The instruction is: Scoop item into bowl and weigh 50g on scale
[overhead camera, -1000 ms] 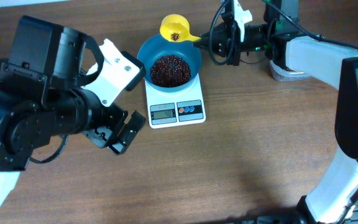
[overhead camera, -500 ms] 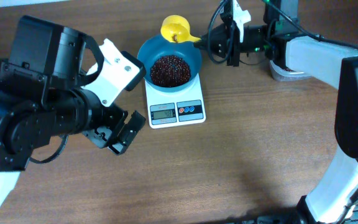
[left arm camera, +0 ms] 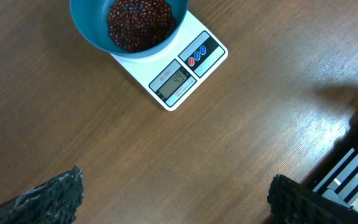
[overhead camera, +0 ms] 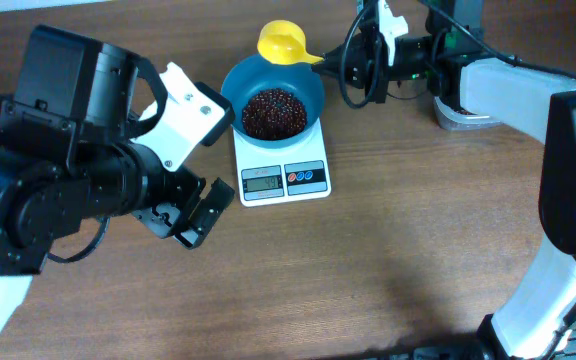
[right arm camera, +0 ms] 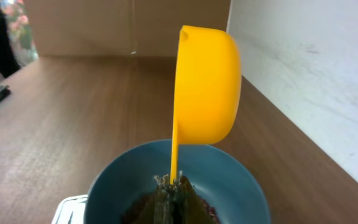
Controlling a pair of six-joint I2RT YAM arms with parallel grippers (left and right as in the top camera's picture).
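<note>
The teal bowl (overhead camera: 300, 87) stands on the white scale (overhead camera: 283, 178) and holds a heap of dark red-brown beans (overhead camera: 273, 112). In the left wrist view the bowl (left arm camera: 92, 34), beans (left arm camera: 139, 22) and scale (left arm camera: 182, 78) show at the top; the display reads about 49. My right gripper (overhead camera: 340, 62) is shut on the handle of the yellow scoop (overhead camera: 281, 41), held at the bowl's far rim. In the right wrist view the scoop (right arm camera: 207, 87) is turned on its side above the bowl (right arm camera: 241, 177). My left gripper (overhead camera: 193, 215) is open and empty, left of the scale.
A clear plastic tub (overhead camera: 460, 117) sits at the back right, mostly hidden behind the right arm. A pale wall runs along the table's right edge in the right wrist view. Bare wooden tabletop lies in front of the scale.
The yellow scoop has rolled over at the bowl's far rim; the few beans seen in it earlier no longer show. The left arm has not moved.
</note>
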